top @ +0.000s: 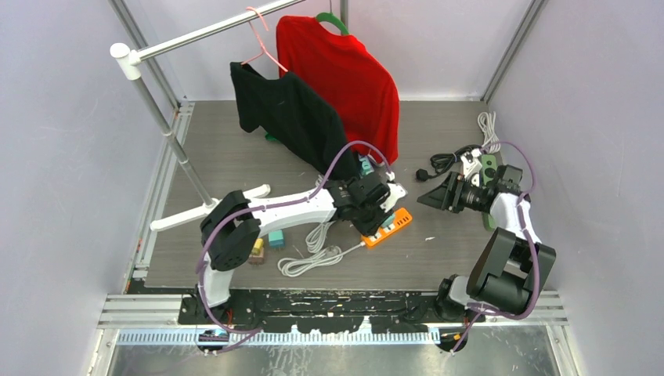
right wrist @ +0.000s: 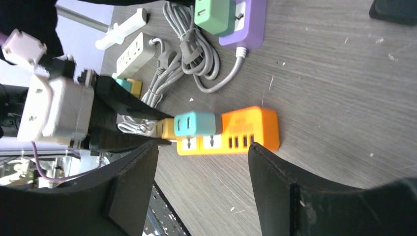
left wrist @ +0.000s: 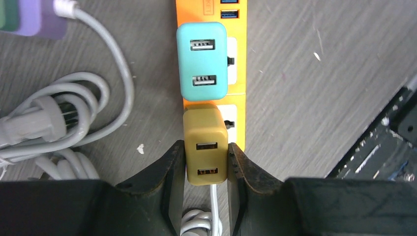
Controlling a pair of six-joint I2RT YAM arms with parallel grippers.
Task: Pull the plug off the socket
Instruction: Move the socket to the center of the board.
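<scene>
An orange power strip (top: 389, 225) (left wrist: 196, 12) (right wrist: 251, 125) lies on the grey table. Two plugs sit in its sockets: a teal one (left wrist: 202, 61) (right wrist: 196, 123) and a mustard-yellow one (left wrist: 205, 145) (right wrist: 167, 129) at the cable end. My left gripper (top: 376, 205) (left wrist: 206, 147) is shut on the yellow plug, one black finger pressed against each of its sides. The plug still sits on the strip. My right gripper (top: 438, 192) (right wrist: 202, 147) hangs open to the right of the strip, facing it, with nothing between its fingers.
A purple power strip (right wrist: 246, 24) with a green plug and a coiled grey cable (left wrist: 49, 123) lie beside the orange one. A white strip (right wrist: 133, 46) is further left. A red shirt (top: 344, 70) and a black shirt (top: 290, 117) hang from the rack (top: 168, 125). Cables (top: 438, 164) lie at the right.
</scene>
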